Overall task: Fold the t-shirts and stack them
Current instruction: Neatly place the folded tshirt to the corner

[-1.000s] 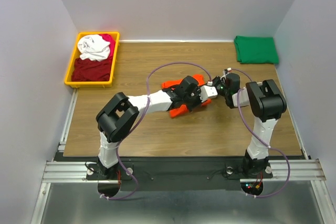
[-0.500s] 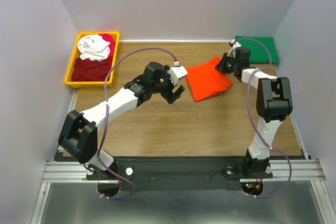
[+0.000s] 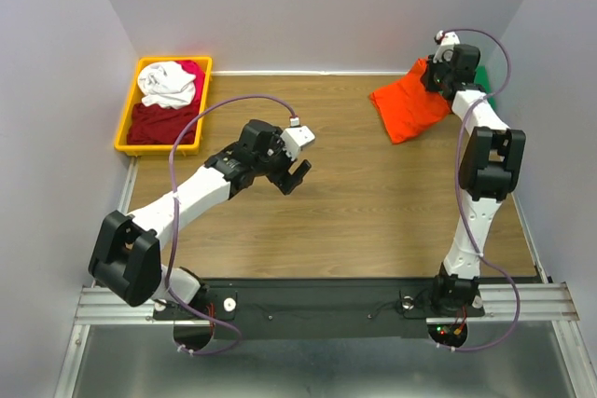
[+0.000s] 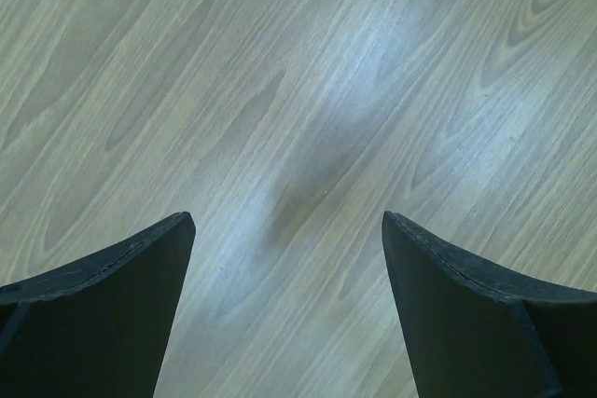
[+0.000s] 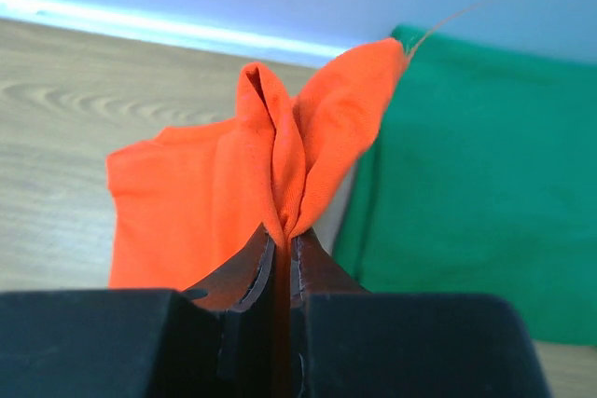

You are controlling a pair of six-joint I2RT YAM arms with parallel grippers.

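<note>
The step in hand looks like stacking. The right gripper [image 5: 284, 235] is pinched tight on a bunched edge of the orange t-shirt [image 5: 187, 193]. The rest of the shirt hangs down past the fingers and off to their left. The green t-shirt [image 5: 448, 184] lies flat just beyond the gripper and to its right, with the orange cloth touching its near edge. From above, the orange shirt hangs in a flat, folded square from the raised gripper, and its low end seems to rest on the table [image 3: 373, 193].

The left gripper [image 4: 289, 221] has its fingers wide apart with nothing in them. Only bare wood shows under it. It is well away from both shirts.

Next, the right gripper likely needs to carry the orange shirt a bit more to its right, so it sits over the green one. Then it can go down and let go. The shirt is bunched where it is gripped, so it may land messy.

Half a second ago the orange shirt lay flatter and nearer the middle of the table. Now it is lifted and has moved toward the far right corner. The left arm has pulled back a little.
</note>
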